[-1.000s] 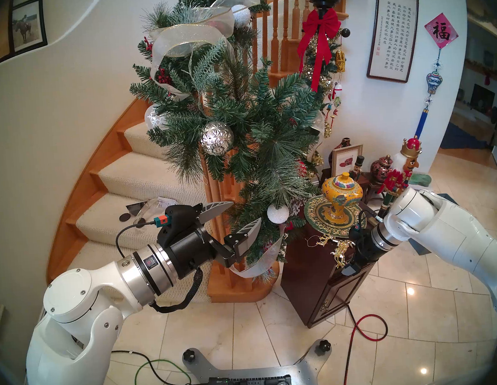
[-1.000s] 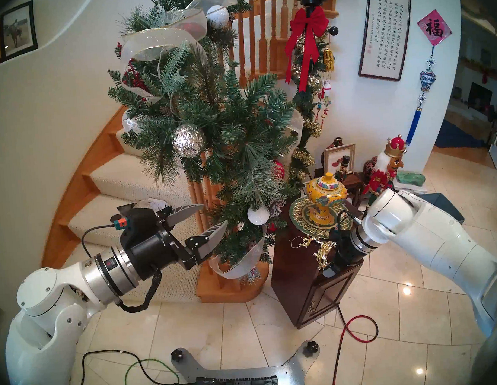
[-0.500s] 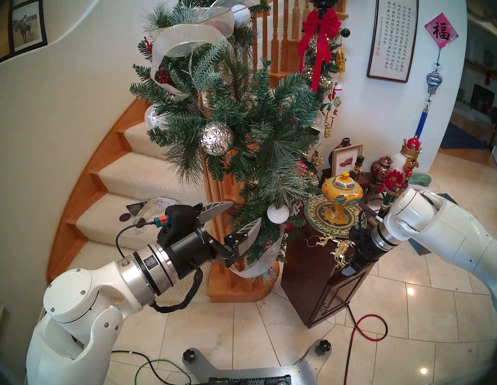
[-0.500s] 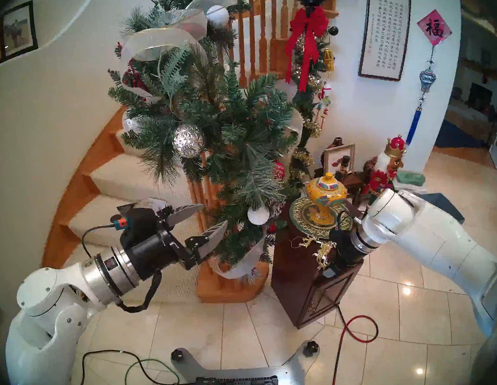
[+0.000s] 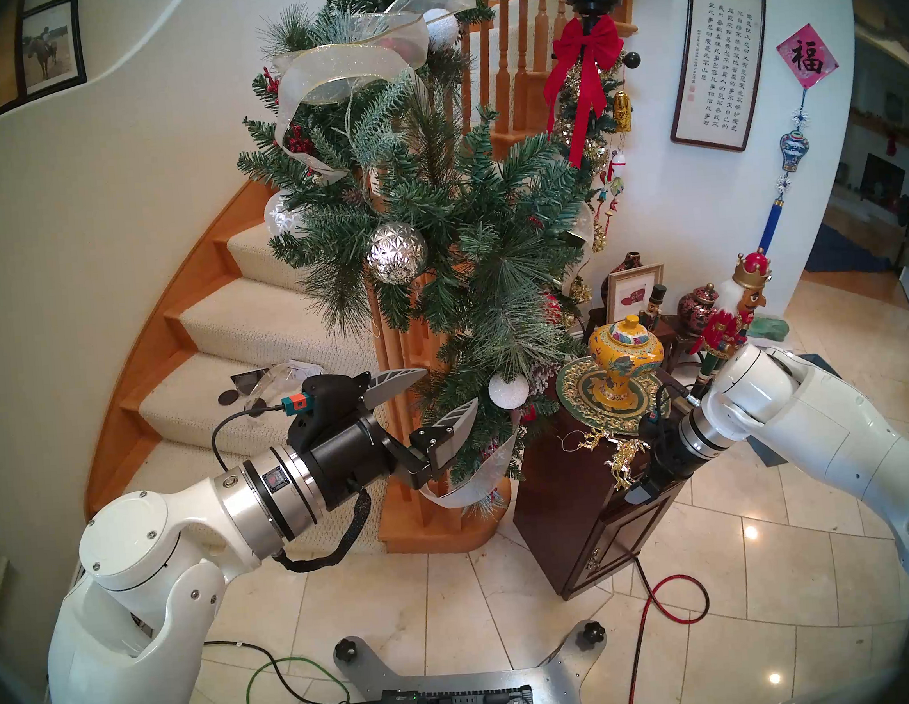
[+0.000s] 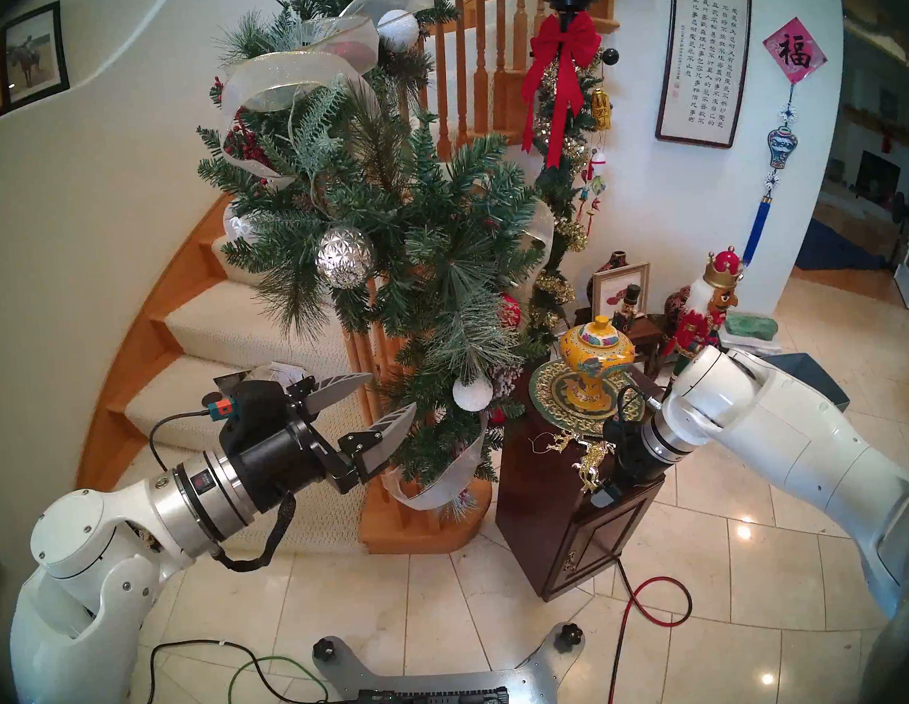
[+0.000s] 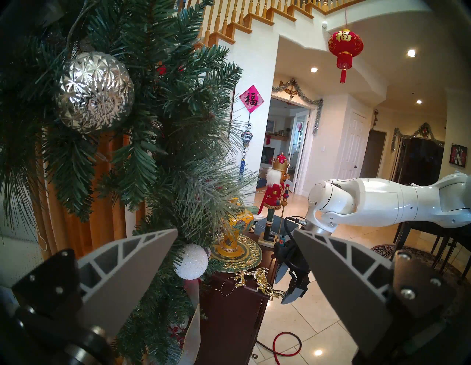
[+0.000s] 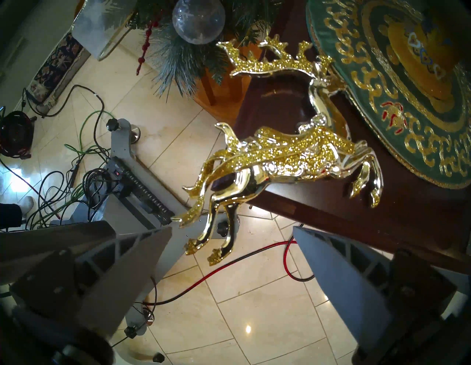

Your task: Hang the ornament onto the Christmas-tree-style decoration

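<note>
- Left gripper (image 5: 434,394) held level at the lower edge of the pine garland (image 5: 464,223), jaws apart, nothing between them. One finger tip sits among the outer needles; contact with a branch cannot be told.
- Garland runs down the stair rail, bushy green, wound with sheer ribbon (image 5: 349,69). Faceted silver ball (image 5: 397,252) hangs mid-way; white snowy ball (image 5: 508,390) lower, near the garland's foot.
- In the left wrist view the snowy ball (image 7: 191,261) lies just right of the left-hand finger, the silver ball (image 7: 95,93) well above it.
- Dark wooden cabinet (image 5: 580,528) stands just right of the newel post. On its top: round green-and-gold mat (image 5: 589,403) with a yellow lidded jar (image 5: 625,362).
- Gold reindeer ornament (image 5: 620,452) lies on the cabinet top by the near edge, beside the mat; its lower figures overhang the edge. Thin string loop (image 5: 572,438) trails toward the garland.
- Right gripper (image 7: 288,283) points steeply down past the cabinet edge, jaws wide apart, empty. In the right wrist view the ornament (image 8: 280,158) sits ahead of the fingers, its legs near the left-hand tip, not gripped.
- Nutcracker figure (image 5: 731,316) stands behind, right of the jar.
</note>
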